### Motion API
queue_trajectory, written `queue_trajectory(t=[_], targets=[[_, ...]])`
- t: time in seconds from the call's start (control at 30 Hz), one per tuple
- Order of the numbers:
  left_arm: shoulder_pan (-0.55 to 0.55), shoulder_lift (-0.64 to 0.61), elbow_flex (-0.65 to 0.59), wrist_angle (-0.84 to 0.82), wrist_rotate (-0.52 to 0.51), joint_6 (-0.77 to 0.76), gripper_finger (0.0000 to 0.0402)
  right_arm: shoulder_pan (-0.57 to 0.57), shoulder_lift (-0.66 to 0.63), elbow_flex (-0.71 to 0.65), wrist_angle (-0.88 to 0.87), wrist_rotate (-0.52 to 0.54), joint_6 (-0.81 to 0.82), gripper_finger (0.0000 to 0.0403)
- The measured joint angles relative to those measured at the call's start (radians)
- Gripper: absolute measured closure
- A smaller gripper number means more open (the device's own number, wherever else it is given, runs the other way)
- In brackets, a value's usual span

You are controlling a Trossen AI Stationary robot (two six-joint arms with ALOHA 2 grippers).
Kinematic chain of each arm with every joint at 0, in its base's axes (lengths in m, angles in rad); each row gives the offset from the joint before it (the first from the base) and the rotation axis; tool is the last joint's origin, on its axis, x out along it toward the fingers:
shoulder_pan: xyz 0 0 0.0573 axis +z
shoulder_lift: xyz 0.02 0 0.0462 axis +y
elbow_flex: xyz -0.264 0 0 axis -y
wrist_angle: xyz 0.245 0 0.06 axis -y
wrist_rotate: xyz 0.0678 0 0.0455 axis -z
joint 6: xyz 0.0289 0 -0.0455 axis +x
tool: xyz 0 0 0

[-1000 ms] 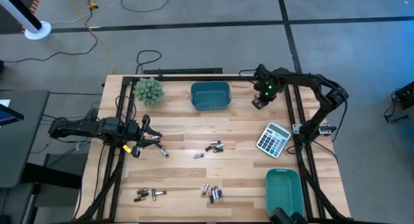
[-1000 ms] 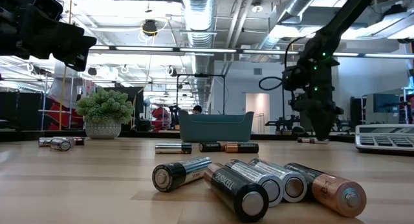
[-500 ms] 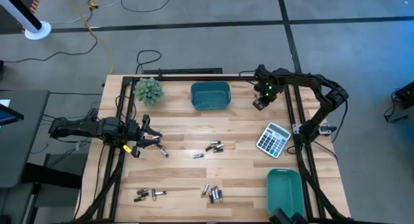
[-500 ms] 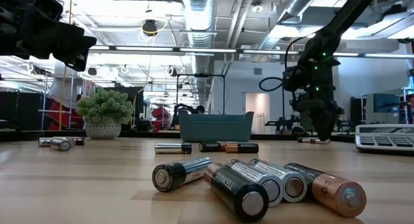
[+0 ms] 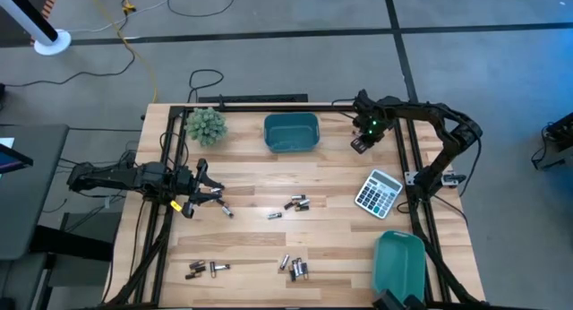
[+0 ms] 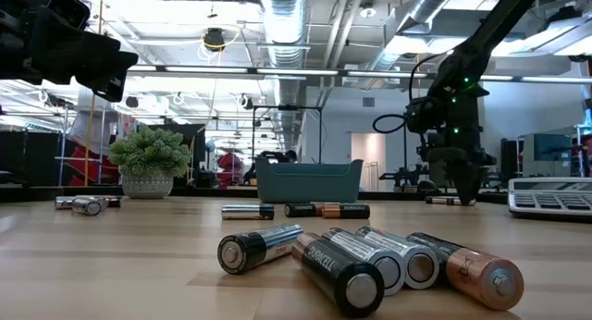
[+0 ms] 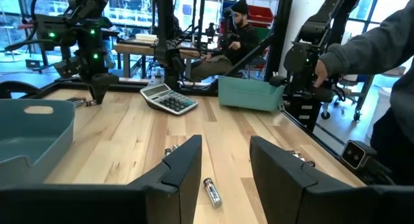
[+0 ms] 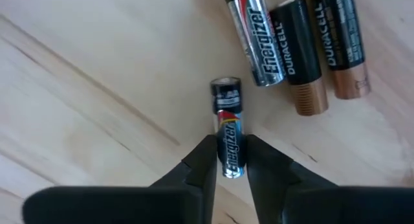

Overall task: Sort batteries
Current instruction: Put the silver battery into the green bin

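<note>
From the low camera's edge of the wooden surface (image 5: 260,234), a cluster of AA batteries (image 6: 365,263) lies nearest, side by side. They look small, hard and smooth, light for their size, and would roll or slip if pinched off-centre; I judge the middle of the barrel, taken across its width, the best hold.

Toward the far teal bin (image 5: 291,133), more batteries lie scattered in small groups. The left end effector (image 7: 223,166) hovers well above the surface with its fingers spread and nothing between them; one loose cell (image 7: 211,191) lies just ahead of it. A potted plant (image 5: 206,124) stands left of the bin.

Right of that bin, the right end effector (image 8: 229,160) has its fingers closing on either side of a single Energizer cell (image 8: 228,136), at one end of it. Three other cells (image 8: 299,46) lie just beside it, close enough to be nudged. A calculator (image 5: 378,193) sits farther right, and a second teal bin (image 5: 398,262) nearer the front corner.
</note>
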Motion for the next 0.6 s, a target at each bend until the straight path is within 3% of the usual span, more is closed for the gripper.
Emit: queue_trajectory(t=[0.6], targets=[[0.000, 0.000, 0.000, 0.000, 0.000, 0.000, 0.0274, 0.038, 0.000, 0.024, -0.028, 0.004, 0.024, 0.0381]])
